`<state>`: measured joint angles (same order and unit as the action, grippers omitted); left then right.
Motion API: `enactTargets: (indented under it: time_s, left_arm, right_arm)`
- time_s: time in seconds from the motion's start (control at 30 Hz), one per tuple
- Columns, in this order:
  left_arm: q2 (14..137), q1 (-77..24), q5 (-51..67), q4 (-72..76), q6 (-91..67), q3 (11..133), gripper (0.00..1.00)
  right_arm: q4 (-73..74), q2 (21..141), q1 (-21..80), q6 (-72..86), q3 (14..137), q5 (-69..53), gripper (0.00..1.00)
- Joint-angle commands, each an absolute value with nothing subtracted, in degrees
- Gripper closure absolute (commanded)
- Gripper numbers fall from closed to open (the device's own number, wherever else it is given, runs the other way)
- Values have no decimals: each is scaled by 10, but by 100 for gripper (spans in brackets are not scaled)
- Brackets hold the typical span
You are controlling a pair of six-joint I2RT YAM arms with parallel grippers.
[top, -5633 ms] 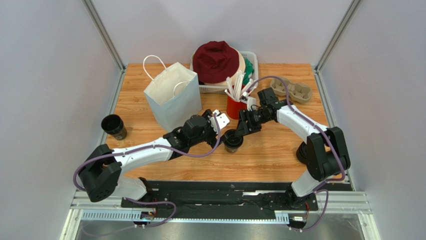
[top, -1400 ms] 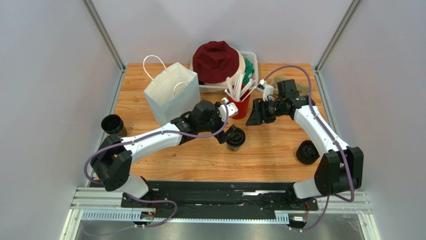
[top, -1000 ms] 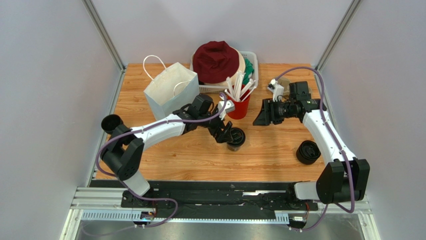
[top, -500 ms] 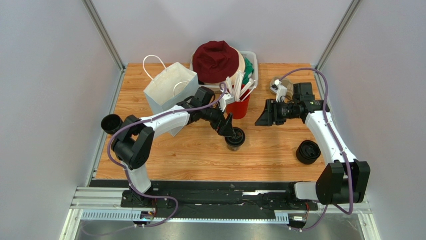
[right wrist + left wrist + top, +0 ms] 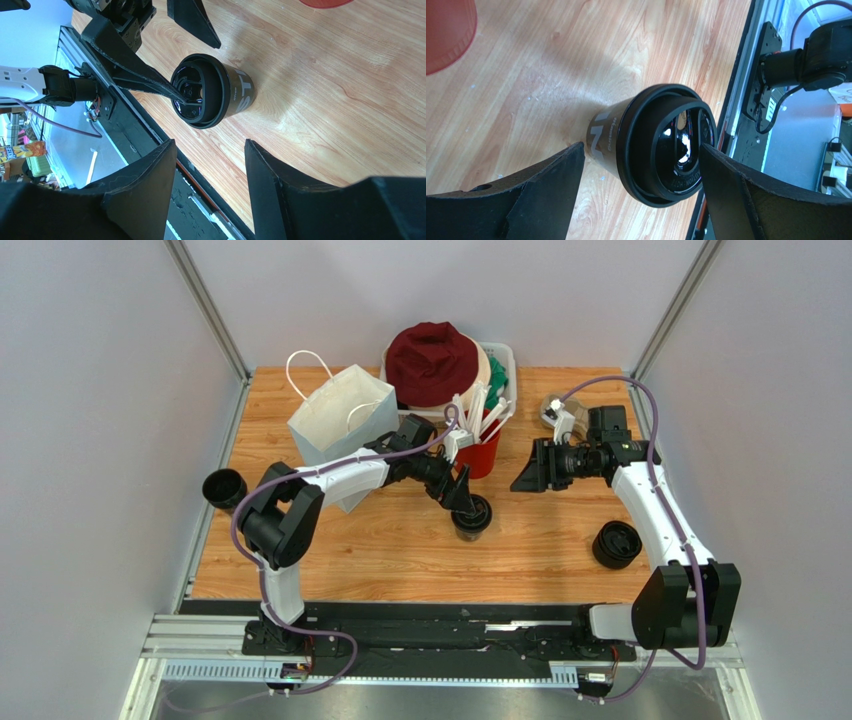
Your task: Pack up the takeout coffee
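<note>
- At the middle of the bench (image 5: 400,560), a little toward its near edge, the takeout coffee (image 5: 470,519) stands upright with its black lid on.
- My left end effector (image 5: 462,495) is released. Its jaws are spread wide but not yet around the coffee, one finger over its lid and the other off behind it. From the left wrist view I cannot tell whether either finger touches the cup wall.
- My right end effector (image 5: 524,476) is released too, with nothing between its jaws. It hangs to the right of the coffee, pointed at it and apart from it.
- Just behind the coffee stands a red cup (image 5: 482,457) holding white sticks, close against my left wrist.
- The white paper bag (image 5: 338,425) stands upright at back left. My left forearm lies across its front, between bag and coffee.
- Behind the red cup is a white basket (image 5: 505,358) with a maroon hat (image 5: 432,360) on top.
- A black lidless cup (image 5: 225,488) sits at the left edge and a black ringed item (image 5: 614,543) near the right edge, both well apart from the coffee.
</note>
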<state>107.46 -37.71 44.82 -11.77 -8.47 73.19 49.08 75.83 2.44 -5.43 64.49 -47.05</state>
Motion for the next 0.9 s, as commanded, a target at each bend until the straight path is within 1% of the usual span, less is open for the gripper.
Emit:
enactTargets:
  time_s: [0.0,0.3,0.5,0.57,0.6,0.7,0.77,0.87]
  left_arm:
    - [1085,-373,464,-107,-95,757,8]
    - [1099,-362,472,-98,-103,762,11]
    - [1115,-360,481,-97,-105,768,18]
    - [1121,-361,481,-98,-104,767,23]
    - [1122,-361,479,-99,-102,767,28]
    - [1128,-360,475,-101,-94,761,36]
    - [1129,-361,468,-100,-91,754,37]
    - [1134,-361,449,-105,-82,749,42]
  right_arm:
    - [486,742,21,-63,641,-487,44]
    - [486,744,20,-64,639,-491,44]
    - [485,750,20,-67,635,-497,45]
    - [485,756,21,-67,633,-505,46]
    - [485,765,21,-67,631,-507,46]
    - [481,783,20,-62,628,-514,49]
    - [474,794,20,-57,624,-515,50]
    - [467,818,21,-52,621,-508,52]
